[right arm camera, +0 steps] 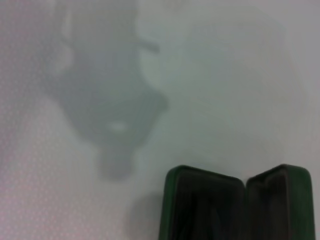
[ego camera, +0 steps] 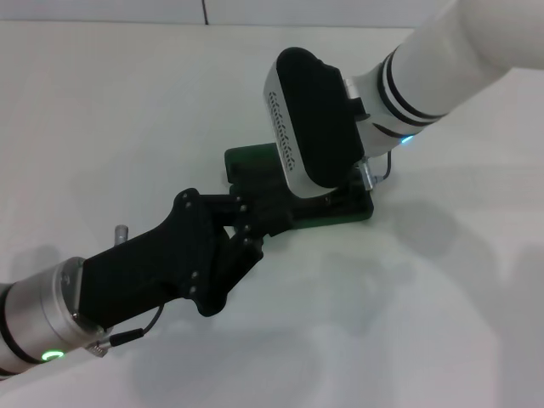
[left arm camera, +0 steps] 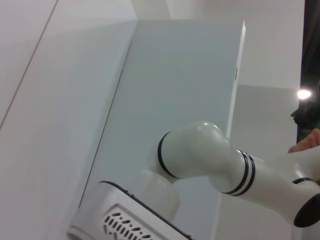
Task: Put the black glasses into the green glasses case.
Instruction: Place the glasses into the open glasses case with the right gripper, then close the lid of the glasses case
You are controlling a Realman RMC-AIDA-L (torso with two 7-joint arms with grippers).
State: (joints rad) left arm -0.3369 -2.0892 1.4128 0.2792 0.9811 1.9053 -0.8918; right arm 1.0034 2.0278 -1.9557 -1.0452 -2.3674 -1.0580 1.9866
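Note:
The green glasses case (ego camera: 248,160) lies at the middle of the white table, mostly covered by both arms. In the right wrist view the case (right arm camera: 172,210) stands open, both halves showing dark lining. The black glasses cannot be made out in any view; the case's inside is too dark to tell what it holds. My left gripper (ego camera: 270,218) reaches in from the lower left and is held high above the table. My right gripper (ego camera: 340,183) is directly over the case, hidden under its own wrist housing.
The white table (ego camera: 127,110) runs on all sides of the case. A small grey piece sticks out from my left gripper. The left wrist view shows my right arm (left arm camera: 210,160), a pale wall panel and, at the right edge, a person's hand and a bright light.

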